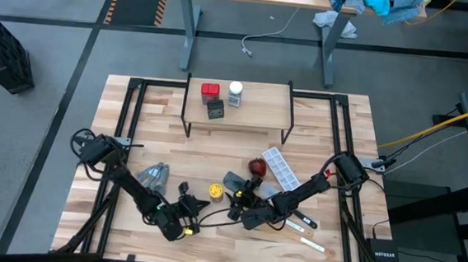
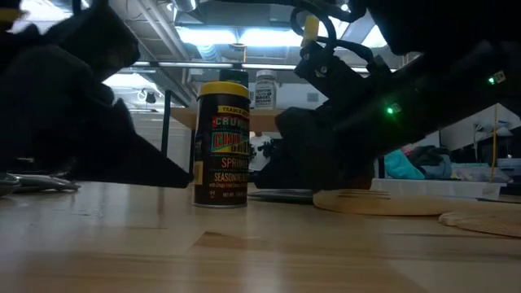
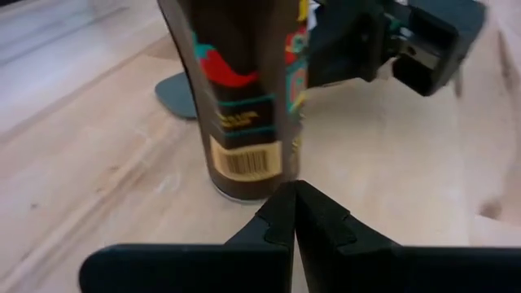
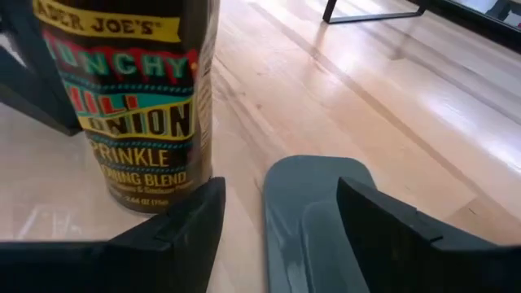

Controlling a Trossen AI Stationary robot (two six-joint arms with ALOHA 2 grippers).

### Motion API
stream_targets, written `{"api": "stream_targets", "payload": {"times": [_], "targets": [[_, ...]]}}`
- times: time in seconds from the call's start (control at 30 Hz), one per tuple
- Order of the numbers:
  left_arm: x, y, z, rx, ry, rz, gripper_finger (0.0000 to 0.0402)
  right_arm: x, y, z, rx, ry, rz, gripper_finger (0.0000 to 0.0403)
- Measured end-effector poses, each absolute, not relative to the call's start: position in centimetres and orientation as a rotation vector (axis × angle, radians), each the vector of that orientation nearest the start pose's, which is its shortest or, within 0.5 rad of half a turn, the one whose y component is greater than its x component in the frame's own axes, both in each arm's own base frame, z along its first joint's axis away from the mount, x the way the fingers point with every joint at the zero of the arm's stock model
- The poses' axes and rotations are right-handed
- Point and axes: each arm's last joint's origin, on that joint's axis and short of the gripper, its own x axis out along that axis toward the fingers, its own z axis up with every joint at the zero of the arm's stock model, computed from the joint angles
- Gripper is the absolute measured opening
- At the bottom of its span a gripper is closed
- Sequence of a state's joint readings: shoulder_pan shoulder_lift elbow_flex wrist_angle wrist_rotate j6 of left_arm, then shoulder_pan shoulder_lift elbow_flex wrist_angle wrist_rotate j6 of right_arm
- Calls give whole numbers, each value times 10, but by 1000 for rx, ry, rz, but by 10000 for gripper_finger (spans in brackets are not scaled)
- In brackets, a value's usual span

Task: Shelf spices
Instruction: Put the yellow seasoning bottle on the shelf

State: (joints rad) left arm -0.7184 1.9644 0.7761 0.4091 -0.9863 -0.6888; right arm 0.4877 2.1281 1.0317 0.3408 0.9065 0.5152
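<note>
The yellow-lidded amber spice jar (image 1: 216, 191) stands upright on its base on the table, between my two grippers. My left gripper (image 3: 286, 199) is shut, with its tips at the jar's lower wall (image 3: 248, 175). My right gripper (image 4: 277, 220) is open on the jar's other side. One of its fingers (image 4: 175, 228) is beside the jar's base (image 4: 151, 195), and a grey spatula (image 4: 313, 212) lies between the fingers. A red tin (image 1: 210, 90), a dark tin (image 1: 215, 109) and a white-capped jar (image 1: 235, 92) stand on the shelf (image 1: 236, 123). My left gripper's shut tips come level from the table's left at the jar's wall, just above its base (image 2: 198, 175); I cannot tell whether they touch it. My right gripper's one finger stands close beside the jar's base, and I cannot tell whether it touches.
Grey measuring spoons (image 1: 152, 175) lie left of the jar. A dark red apple (image 1: 256, 166) and a white tray (image 1: 281, 167) sit between the jar and the shelf. Light wooden utensils (image 1: 306, 227) lie near the right arm.
</note>
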Motion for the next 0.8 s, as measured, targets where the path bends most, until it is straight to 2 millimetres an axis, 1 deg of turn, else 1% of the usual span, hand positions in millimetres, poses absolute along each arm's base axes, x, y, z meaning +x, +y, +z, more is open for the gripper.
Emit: {"api": "stream_targets", "payload": {"times": [0.2, 0.5, 0.67, 0.8], "targets": [[268, -190, 84, -69, 396, 431, 3, 353, 162, 79, 16, 455, -518, 244], [267, -190, 83, -38, 407, 429, 3, 356, 166, 82, 76, 429, -465, 244], [265, -187, 81, 5, 405, 470, 3, 356, 166, 82, 82, 432, -455, 244], [264, -186, 80, 14, 402, 499, 3, 357, 167, 82, 128, 442, -423, 244]]}}
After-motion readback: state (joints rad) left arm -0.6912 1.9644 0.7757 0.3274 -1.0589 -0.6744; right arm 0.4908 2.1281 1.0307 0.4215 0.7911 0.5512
